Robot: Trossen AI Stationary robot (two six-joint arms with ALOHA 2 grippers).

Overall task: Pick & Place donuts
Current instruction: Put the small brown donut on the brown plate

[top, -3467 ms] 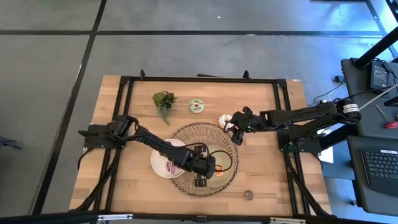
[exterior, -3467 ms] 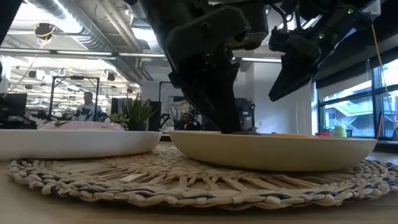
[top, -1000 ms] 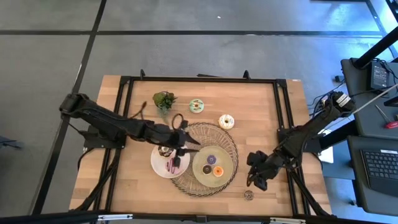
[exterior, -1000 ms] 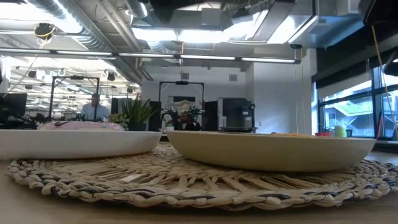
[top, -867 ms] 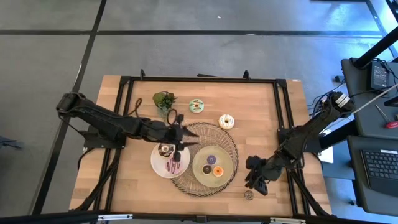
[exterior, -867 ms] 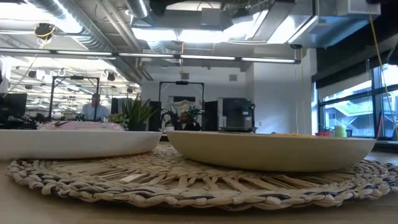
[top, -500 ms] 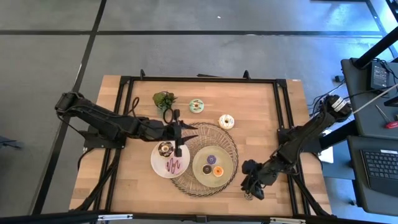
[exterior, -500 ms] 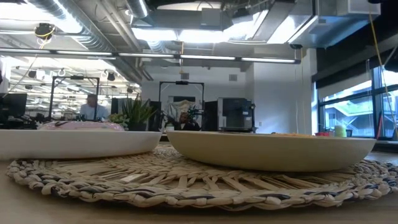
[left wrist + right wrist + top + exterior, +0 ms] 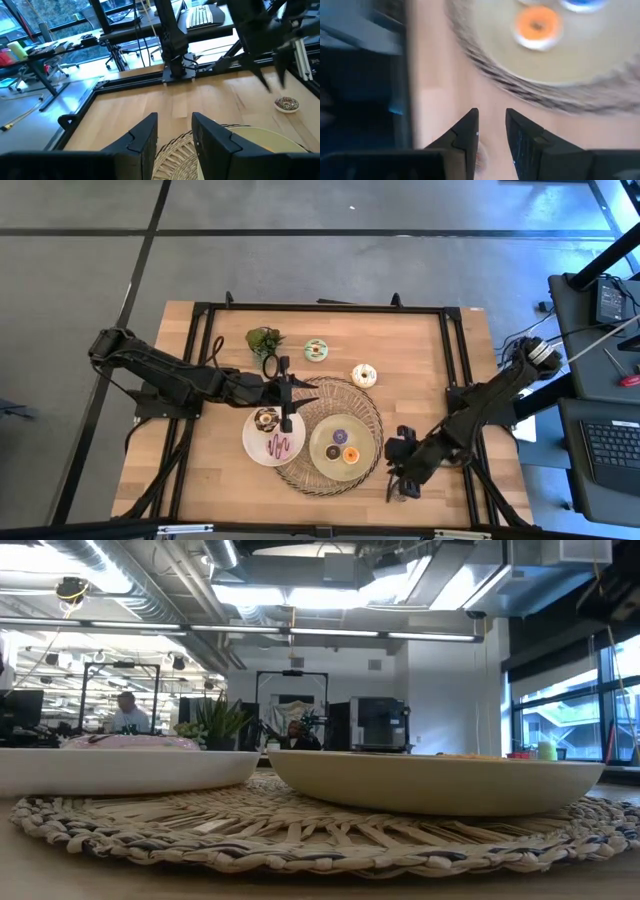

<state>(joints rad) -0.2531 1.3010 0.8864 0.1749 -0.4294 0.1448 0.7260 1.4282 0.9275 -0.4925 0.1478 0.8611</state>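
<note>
The wooden table stands on a dark grey floor crossed by black lines. Just beside the table's right edge sits a black desk carrying a keyboard. Beyond the table, the low view opens onto an office — ceiling light strips, bare ducts, a potted plant, tall windows at the right. A person sits far behind the plant.
</note>
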